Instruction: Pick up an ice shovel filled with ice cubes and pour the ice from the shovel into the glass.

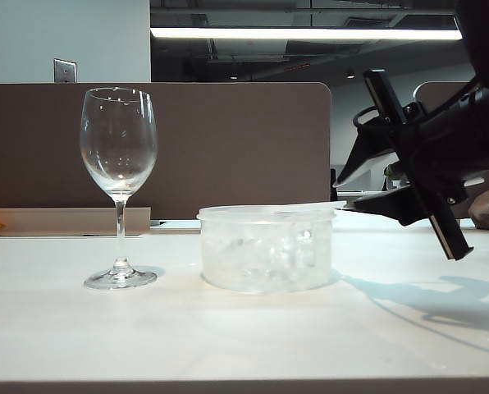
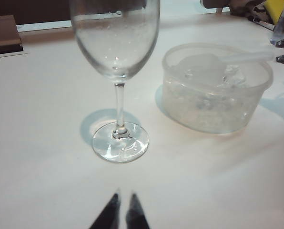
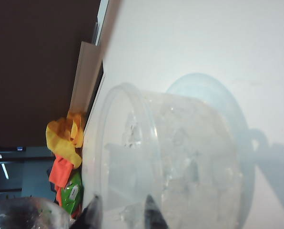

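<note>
While the broad white table (image 1: 244, 336) carries everything, the right arm's black gripper (image 1: 413, 172) hangs above its right side in the exterior view, tilted down toward the tub, its jaws partly open and holding nothing. In the right wrist view that same right gripper (image 3: 120, 210) shows two dark fingertips well apart, just before the tub's rim.

Near the table's middle stands a low round translucent plastic tub (image 1: 267, 249), filled with small clear glassy ice cubes (image 1: 261, 254) heaped through most of its depth. Across its rim lies the small translucent white plastic ice shovel (image 2: 228, 59), its squarish bowl resting on the ice inside the tub and its long thin handle reaching out over the rim toward the right gripper.

Left of the tub, apart from it, stands the tall clear stemmed wine glass (image 1: 118, 185), upright on its round foot, its bowl empty.

On the near side of the glass, the left gripper (image 2: 122, 212) shows only two dark fingertips above bare table, close together with a narrow gap, gripping nothing.
</note>
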Tool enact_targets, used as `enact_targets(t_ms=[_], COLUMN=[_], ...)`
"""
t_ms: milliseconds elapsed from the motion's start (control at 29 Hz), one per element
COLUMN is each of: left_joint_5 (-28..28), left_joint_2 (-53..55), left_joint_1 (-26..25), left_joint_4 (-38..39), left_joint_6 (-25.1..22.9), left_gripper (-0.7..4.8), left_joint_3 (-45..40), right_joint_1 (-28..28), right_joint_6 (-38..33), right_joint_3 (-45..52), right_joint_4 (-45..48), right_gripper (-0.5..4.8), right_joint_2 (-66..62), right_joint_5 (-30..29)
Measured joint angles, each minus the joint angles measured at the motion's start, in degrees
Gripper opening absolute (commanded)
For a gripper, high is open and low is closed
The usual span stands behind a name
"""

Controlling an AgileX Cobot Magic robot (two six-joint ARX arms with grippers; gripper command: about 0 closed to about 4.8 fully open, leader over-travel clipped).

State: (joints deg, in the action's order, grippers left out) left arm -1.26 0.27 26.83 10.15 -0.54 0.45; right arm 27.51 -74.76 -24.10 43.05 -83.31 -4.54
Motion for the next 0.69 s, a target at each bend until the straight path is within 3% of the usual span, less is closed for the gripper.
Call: enact_targets(t_ms=[690], left_joint_5=[0.0], left_joint_2=[0.0], left_joint_1=[0.02], left_joint_4=[0.0], left_joint_6=[0.0], left_gripper=[0.29], left_joint_3=[0.0], right_joint_1=[-0.85], right_joint_6=[-0.68], right_joint_3=[-1.55], right_joint_4=[4.24], right_gripper=[1.17], right_joint_2=[-4.15], right_joint_5=[1.29])
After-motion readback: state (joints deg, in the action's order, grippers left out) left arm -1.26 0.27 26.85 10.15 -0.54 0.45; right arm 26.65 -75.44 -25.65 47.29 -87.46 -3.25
